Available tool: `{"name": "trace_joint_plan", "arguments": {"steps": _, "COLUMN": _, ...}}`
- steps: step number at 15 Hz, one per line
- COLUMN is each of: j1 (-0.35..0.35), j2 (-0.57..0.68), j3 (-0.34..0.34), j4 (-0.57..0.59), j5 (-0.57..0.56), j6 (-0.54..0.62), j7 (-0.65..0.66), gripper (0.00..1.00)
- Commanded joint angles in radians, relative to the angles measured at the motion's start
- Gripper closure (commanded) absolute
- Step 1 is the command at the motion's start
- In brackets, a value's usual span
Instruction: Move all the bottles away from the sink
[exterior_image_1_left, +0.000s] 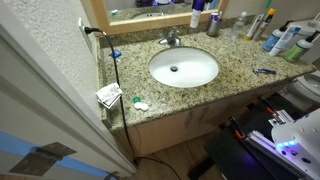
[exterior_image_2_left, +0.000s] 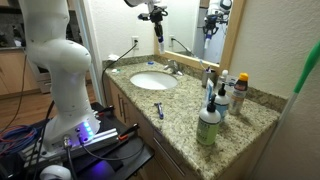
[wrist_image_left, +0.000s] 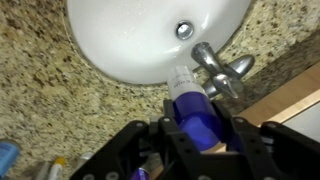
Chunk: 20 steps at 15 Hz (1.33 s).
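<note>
In the wrist view my gripper (wrist_image_left: 193, 128) is shut on a blue bottle (wrist_image_left: 190, 102) with a white top, its fingers pressing on both sides. The bottle hangs over the chrome faucet (wrist_image_left: 218, 70) at the rim of the white sink (wrist_image_left: 130, 40). In an exterior view the gripper (exterior_image_2_left: 156, 22) is raised well above the sink (exterior_image_2_left: 152, 81), close to the mirror. Other bottles stand grouped at the counter's far end: a green pump-top bottle (exterior_image_2_left: 209, 125) and a blue one (exterior_image_2_left: 222, 100). In an exterior view this group (exterior_image_1_left: 280, 38) shows beside the sink (exterior_image_1_left: 183, 67).
A grey metallic cup (exterior_image_1_left: 214, 25) stands behind the sink near the mirror. A razor (exterior_image_2_left: 158, 110) lies on the granite counter (exterior_image_2_left: 180, 115). Packets (exterior_image_1_left: 109, 95) and a tiny blue cap (exterior_image_1_left: 116, 54) lie near the wall. The robot's white base (exterior_image_2_left: 66, 131) stands beside the counter.
</note>
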Motion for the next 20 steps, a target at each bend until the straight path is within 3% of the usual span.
{"name": "trace_joint_plan", "arguments": {"steps": 1, "j1": -0.067, "j2": -0.036, "j3": 0.048, "j4": -0.046, "j5": 0.026, "j6": 0.001, "j7": 0.020, "gripper": 0.59}}
{"name": "trace_joint_plan", "arguments": {"steps": 4, "j1": -0.104, "j2": -0.116, "j3": 0.049, "j4": -0.146, "j5": 0.064, "j6": 0.020, "j7": 0.029, "gripper": 0.59}}
{"name": "trace_joint_plan", "arguments": {"steps": 7, "j1": -0.104, "j2": -0.126, "j3": 0.055, "j4": -0.160, "j5": 0.066, "j6": 0.026, "j7": 0.043, "gripper": 0.59}}
{"name": "trace_joint_plan", "arguments": {"steps": 8, "j1": -0.104, "j2": -0.127, "j3": 0.056, "j4": -0.162, "j5": 0.066, "j6": 0.028, "j7": 0.045, "gripper": 0.84}}
{"name": "trace_joint_plan", "arguments": {"steps": 12, "j1": -0.215, "j2": -0.199, "j3": -0.018, "j4": -0.267, "j5": 0.097, "j6": 0.139, "j7": 0.063, "gripper": 0.84}}
{"name": "trace_joint_plan", "arguments": {"steps": 19, "j1": -0.432, "j2": -0.309, "j3": -0.179, "j4": -0.458, "j5": 0.265, "j6": 0.230, "j7": 0.020, "gripper": 0.84}}
{"name": "trace_joint_plan", "arguments": {"steps": 20, "j1": -0.414, "j2": -0.259, "j3": -0.131, "j4": -0.373, "j5": 0.217, "j6": 0.185, "j7": 0.043, "gripper": 0.59}}
